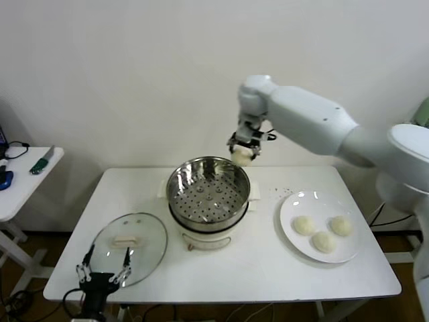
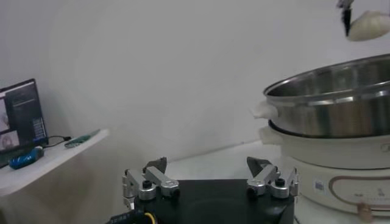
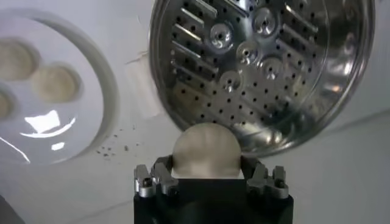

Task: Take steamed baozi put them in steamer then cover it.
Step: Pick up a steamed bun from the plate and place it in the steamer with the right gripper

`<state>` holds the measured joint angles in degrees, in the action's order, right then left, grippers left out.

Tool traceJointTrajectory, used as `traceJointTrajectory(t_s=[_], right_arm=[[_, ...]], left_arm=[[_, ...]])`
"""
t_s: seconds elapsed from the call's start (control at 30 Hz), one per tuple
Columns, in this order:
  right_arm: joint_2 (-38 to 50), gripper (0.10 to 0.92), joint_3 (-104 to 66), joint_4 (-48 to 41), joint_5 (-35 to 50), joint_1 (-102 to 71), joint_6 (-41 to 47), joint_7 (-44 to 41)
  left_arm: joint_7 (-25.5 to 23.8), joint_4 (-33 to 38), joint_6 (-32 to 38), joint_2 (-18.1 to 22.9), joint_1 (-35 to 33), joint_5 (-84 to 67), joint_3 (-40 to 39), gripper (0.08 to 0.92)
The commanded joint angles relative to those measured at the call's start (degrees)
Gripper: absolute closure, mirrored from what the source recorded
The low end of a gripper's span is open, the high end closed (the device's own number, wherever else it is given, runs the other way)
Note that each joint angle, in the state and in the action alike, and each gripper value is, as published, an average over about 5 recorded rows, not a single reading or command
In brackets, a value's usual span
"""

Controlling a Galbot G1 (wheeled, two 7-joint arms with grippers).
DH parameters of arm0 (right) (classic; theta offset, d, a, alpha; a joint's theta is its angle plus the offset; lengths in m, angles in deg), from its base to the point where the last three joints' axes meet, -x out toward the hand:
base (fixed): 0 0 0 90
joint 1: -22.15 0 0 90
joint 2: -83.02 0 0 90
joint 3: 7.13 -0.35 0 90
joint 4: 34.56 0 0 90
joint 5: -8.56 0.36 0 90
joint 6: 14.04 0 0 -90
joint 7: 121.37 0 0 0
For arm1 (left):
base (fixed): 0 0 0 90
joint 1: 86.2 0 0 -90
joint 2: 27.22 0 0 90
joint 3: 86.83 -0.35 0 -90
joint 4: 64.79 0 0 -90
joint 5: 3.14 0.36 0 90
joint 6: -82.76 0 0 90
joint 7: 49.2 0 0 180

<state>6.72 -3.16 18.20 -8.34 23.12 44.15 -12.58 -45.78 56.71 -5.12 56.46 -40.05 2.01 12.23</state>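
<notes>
Bun [image 3: 205,150] in right claw [image 3: 207,173]: lower half hidden behind claw body. Steamer [image 2: 341,115], far side from left claw [image 2: 210,179], cut by frame edge. Plate [image 3: 91,79] beside right claw cut off; one bun [image 3: 5,103] only partly visible.

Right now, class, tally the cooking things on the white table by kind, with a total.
Baozi: 4, with 3 on the plate and 1 held in the right gripper above the steamer's far rim
Steamer: 1
Glass lid: 1
Plate: 1
Total: 7
</notes>
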Motion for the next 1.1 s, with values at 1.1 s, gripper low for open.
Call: traceJointTrajectory(t_s=[1.1], right_arm=[[-16.05,0.251,-9.23,-13.39,-28.33,-14.69,-8.50,5.78]], left_arm=[[0.00,-1.60,1.10,-0.52,-0.81,-2.11,1.22,0.177]])
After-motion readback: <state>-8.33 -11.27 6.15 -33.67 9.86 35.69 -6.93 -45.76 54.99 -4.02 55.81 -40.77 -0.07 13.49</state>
